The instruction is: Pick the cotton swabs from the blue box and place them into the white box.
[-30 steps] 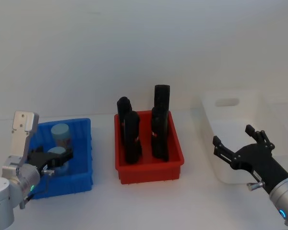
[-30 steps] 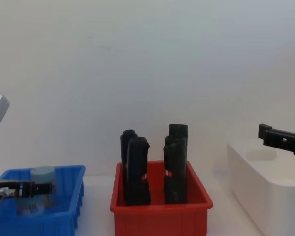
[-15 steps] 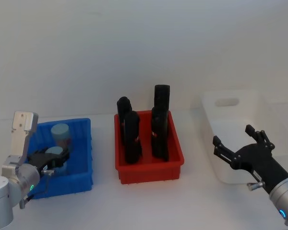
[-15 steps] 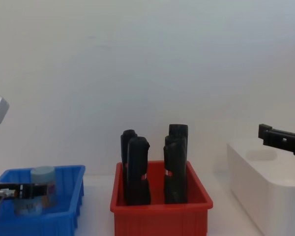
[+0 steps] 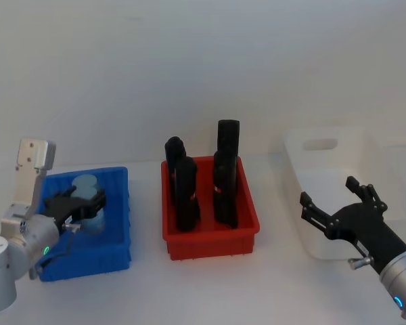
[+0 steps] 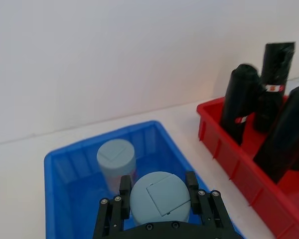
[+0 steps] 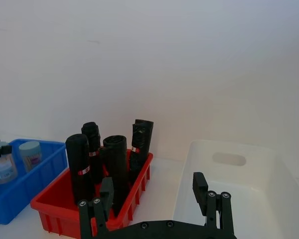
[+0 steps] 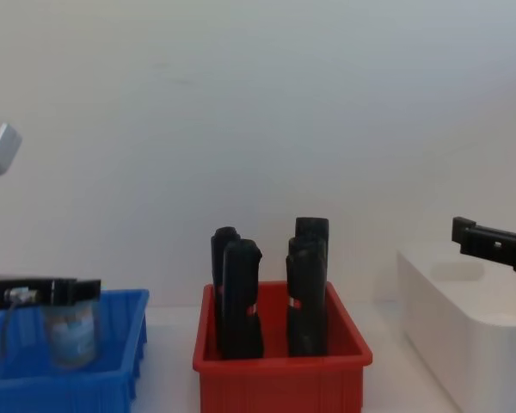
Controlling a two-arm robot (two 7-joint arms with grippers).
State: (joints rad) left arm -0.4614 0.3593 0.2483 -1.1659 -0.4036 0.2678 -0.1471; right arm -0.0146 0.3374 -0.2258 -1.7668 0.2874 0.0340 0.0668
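Cotton swabs (image 6: 159, 198): likely light, rigid, slick; pinched across the lid by the left gripper (image 6: 158, 181) within the blue box (image 5: 95, 261), 8 o'clock. Right gripper (image 5: 328, 191) splayed, 4 o'clock.

A red bin (image 5: 211, 245) sits on the white table (image 5: 210, 291). Four black handle-shaped objects (image 5: 185, 196) stand upright inside it, two on each side. A plain pale wall (image 5: 189, 68) rises behind.
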